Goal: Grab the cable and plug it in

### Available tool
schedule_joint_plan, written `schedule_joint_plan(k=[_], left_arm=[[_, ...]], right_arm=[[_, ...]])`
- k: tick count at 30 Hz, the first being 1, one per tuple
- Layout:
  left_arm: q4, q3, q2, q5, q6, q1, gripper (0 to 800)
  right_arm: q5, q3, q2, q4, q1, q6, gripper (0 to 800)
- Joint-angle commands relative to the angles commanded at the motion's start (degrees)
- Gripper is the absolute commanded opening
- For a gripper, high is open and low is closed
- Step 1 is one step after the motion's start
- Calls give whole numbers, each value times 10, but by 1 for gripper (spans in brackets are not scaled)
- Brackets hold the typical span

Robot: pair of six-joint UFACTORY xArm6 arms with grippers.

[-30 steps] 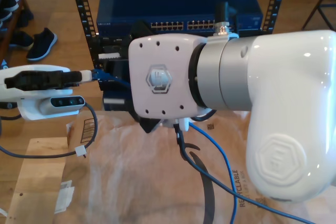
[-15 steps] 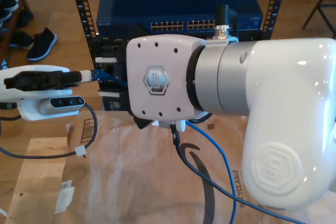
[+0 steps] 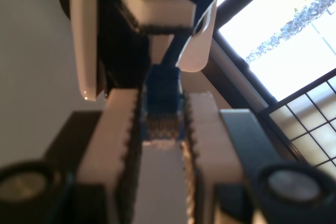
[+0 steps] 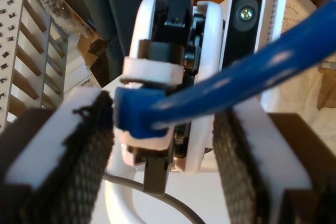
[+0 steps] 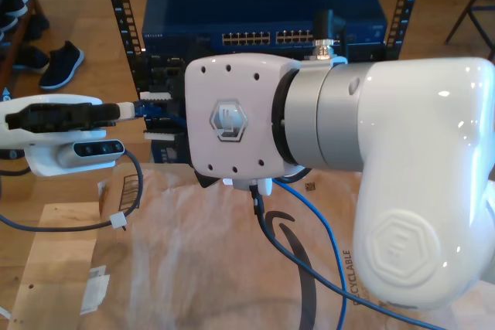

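The blue cable (image 5: 321, 226) runs across the brown paper and up behind the big white arm (image 5: 402, 160). My first gripper (image 3: 161, 103) is shut on the cable's plug (image 3: 163, 90). In the exterior view this gripper (image 5: 128, 110) reaches in from the left, holding the plug level. My second gripper (image 4: 164, 106) is open, with the cable (image 4: 236, 85) passing between its black-padded fingers (image 4: 89, 145). In the exterior view its white toothed fingertips (image 5: 158, 137) stand above and below the plug, in plain view left of its wrist.
A dark blue network switch (image 5: 263, 5) with rows of ports (image 5: 271, 38) sits in a black rack (image 5: 124, 21) behind the grippers. A black arm cable (image 5: 271, 229) lies on the paper beside the blue one. Shoes (image 5: 62, 63) rest on the floor at the exterior view's left.
The big white arm has shifted a little toward the exterior view's left, so its fingers reach further over the plug. The first gripper has stayed still, holding the plug.
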Motion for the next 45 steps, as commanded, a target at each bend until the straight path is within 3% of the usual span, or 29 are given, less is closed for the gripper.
schedule_joint_plan(k=[4,6,7,8,9,13,18,21,24,28,34,39,42,45], left_arm=[[0,1,0,0,0,0,28],[0,1,0,0,0,0,38],[0,2,0,1,0,0,137],[-1,4,0,4,1,0,318],[-2,5,0,13,0,0,446],[-3,6,-2,18,-1,2,799],[-1,-3,-26,-2,2,10,798],[7,-5,-28,-40,9,56,799],[42,-25,-29,-47,46,93,799],[153,-51,-33,-88,103,142,799],[361,-56,-81,-136,207,157,799],[501,-53,-100,-154,282,165,799],[571,-48,-102,-155,310,202,799],[619,-23,-135,-155,370,214,799]], right_arm=[[0,0,-1,0,-1,1,211],[-1,0,-1,0,-1,2,126],[-3,1,-1,1,-1,2,73],[-5,1,-1,1,-1,2,48],[-8,1,-1,1,-1,2,29],[-10,1,-1,0,-1,2,2],[-25,0,12,-4,-18,2,2],[-63,12,25,-6,-67,2,1],[-131,47,25,-10,-105,1,1],[-259,111,25,-33,-128,-1,2],[-447,199,30,-33,-132,-4,11],[-564,244,51,-25,-128,-85,24],[-663,255,97,0,-98,-134,27],[-774,247,168,58,-42,-201,36]])
